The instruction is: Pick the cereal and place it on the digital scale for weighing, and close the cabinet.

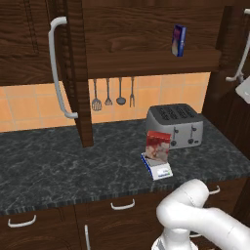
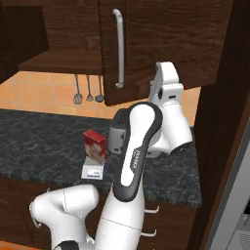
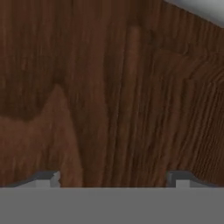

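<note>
A dark marbled counter runs under brown wall cupboards, with orange tile behind and four utensils hanging on it. A grey toaster sits toward the right. Just in front of it, the cereal stands upright on the scale, so the weighing half of the job looks done.

The cabinet is what remains. Both its doors stand swung out: the left door juts edge-on toward the room with its pale bar handle facing left, and the right door hangs open too, its handle plain from the right side. A slim blue box is on the open shelf.

The arm is raised up by the right door, with the hand close against the wood. From the hand's own camera, the gripper has its two fingertips spread well apart with nothing between them, only wood grain right ahead. I'd judge it's about to push that door shut, and then the left one still needs the same.
</note>
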